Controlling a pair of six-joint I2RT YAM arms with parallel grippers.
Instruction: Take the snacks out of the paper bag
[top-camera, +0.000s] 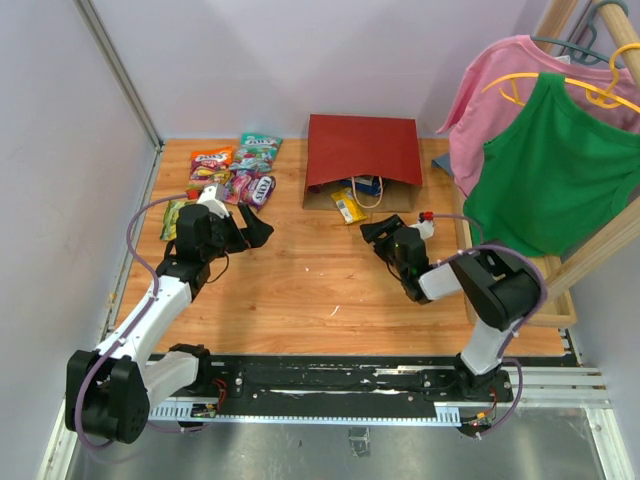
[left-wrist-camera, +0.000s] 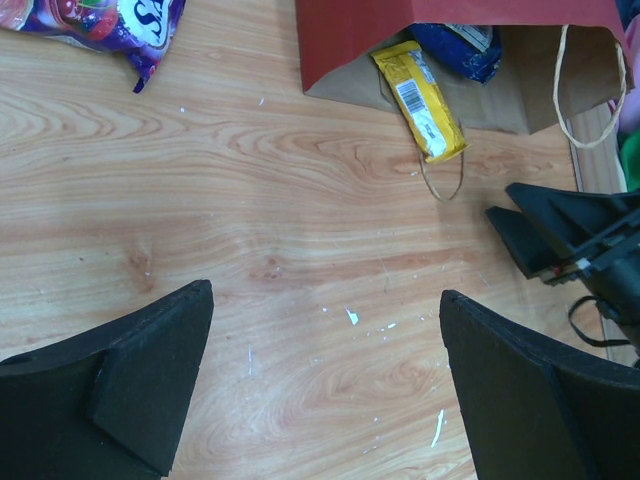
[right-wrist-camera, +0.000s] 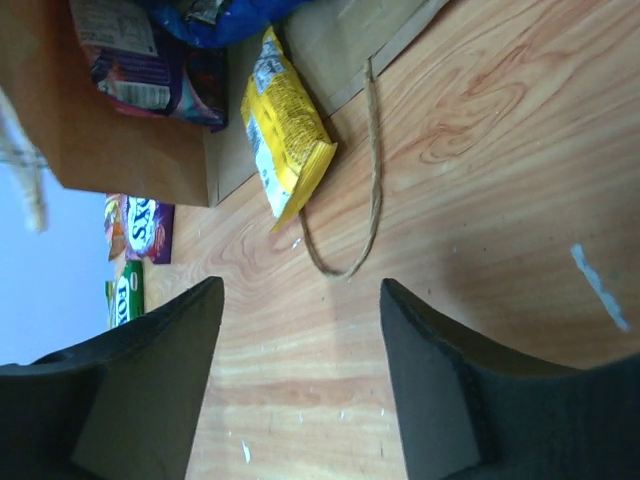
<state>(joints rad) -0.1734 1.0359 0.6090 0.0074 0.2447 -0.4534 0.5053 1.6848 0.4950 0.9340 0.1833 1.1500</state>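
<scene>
The wooden table (top-camera: 330, 290) fills the middle of the top view. At the upper right of that frame a green shirt (top-camera: 555, 180) hangs in front of a pink shirt (top-camera: 480, 90). The paper bag (top-camera: 362, 150) lies on its side at upper centre, red face up and mouth turned toward the bottom of the frame. The left gripper (left-wrist-camera: 325, 300) hangs over bare wood left of centre with its jaws spread wide and nothing between them. The right gripper (right-wrist-camera: 300, 290) sits right of centre, just below the bag's mouth, jaws likewise parted and empty. A blue Doritos bag (top-camera: 365, 186) rests inside the mouth. The candy packets (top-camera: 235, 170) lie clustered on the table at the upper left, apart from the bag. The yellow bar wrapper (top-camera: 348, 206) pokes out of the mouth onto the wood, beside a loop of handle (right-wrist-camera: 370, 190).
</scene>
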